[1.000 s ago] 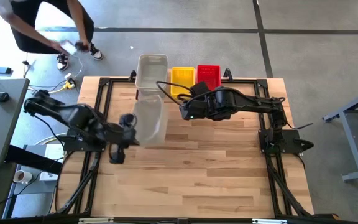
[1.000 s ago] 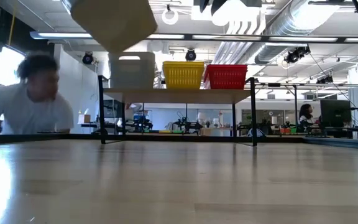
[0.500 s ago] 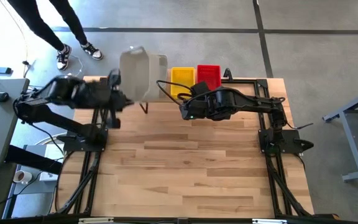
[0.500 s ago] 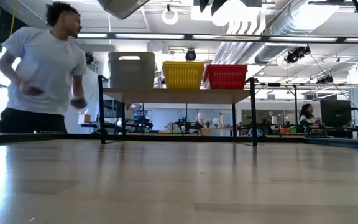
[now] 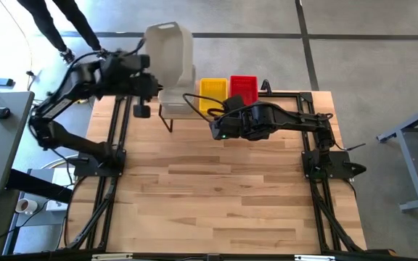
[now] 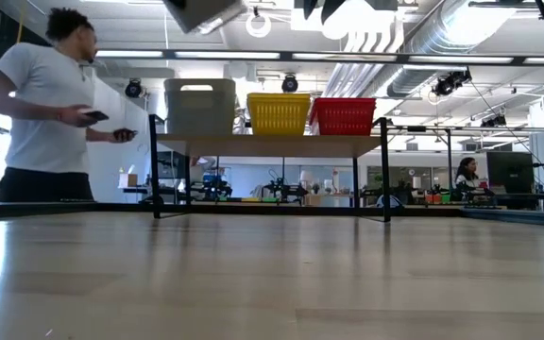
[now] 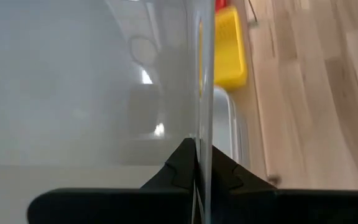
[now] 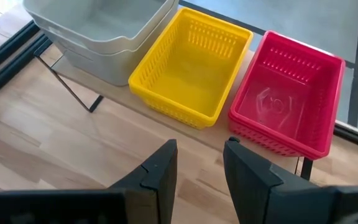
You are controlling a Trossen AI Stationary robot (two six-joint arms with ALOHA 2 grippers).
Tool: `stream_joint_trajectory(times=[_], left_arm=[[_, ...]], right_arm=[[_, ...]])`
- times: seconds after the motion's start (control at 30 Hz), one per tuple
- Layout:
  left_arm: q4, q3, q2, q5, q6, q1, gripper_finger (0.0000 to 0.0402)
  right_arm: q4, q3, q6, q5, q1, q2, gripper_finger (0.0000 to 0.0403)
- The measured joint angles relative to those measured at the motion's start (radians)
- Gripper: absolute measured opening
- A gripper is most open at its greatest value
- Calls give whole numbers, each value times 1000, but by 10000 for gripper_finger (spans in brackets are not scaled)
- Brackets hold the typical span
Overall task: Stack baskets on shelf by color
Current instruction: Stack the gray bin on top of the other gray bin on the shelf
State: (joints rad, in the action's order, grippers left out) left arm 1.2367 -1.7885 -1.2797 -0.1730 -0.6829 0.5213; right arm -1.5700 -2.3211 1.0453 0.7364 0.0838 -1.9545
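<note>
A pale grey basket (image 5: 170, 49) hangs in my left gripper (image 5: 151, 75), high over the shelf's left end; the low view shows only its bottom corner (image 6: 206, 11). On the shelf (image 6: 272, 144) stand a grey stack (image 8: 98, 31), a yellow basket (image 8: 191, 65) and a red basket (image 8: 288, 102), side by side on their bottoms. My right gripper (image 8: 199, 155) is open and hovers over the table on the near side of the yellow basket (image 5: 211, 90), touching nothing. My left gripper (image 7: 197, 165) pinches the grey basket's side wall at its rim (image 7: 204, 124), one finger inside and one outside. The basket is lifted clear and tilted, above the grey stack (image 5: 174, 98) on the shelf.
A person (image 6: 45, 113) stands beyond the table's far left corner, holding a small dark thing. Black frame rails (image 5: 118, 145) run along the table's left and right sides. The wooden tabletop (image 5: 216, 196) spreads out on the near side of the shelf.
My left arm has swung the grey basket from low over the table's left middle up and toward the far edge, until it is above the shelf's grey stack; the basket has turned on the way. The person behind the table has stood up and walked.
</note>
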Motion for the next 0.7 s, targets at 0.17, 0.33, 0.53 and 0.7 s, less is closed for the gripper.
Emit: stream_joint_trajectory(times=[0.17, 0.33, 0.53, 0.7], left_arm=[[133, -55, -100, 59, -49, 83, 0], [183, -65, -173, 112, -54, 134, 0], [247, -65, -238, 124, -29, 150, 0], [270, -66, -268, 137, -27, 152, 0]], right_arm=[[0, 0, -46, -6, -7, 0, 117], [-1, 0, -84, -13, -25, 0, 117], [-1, 0, -126, -14, -39, 0, 117], [-1, 0, -130, -38, -52, 0, 117]])
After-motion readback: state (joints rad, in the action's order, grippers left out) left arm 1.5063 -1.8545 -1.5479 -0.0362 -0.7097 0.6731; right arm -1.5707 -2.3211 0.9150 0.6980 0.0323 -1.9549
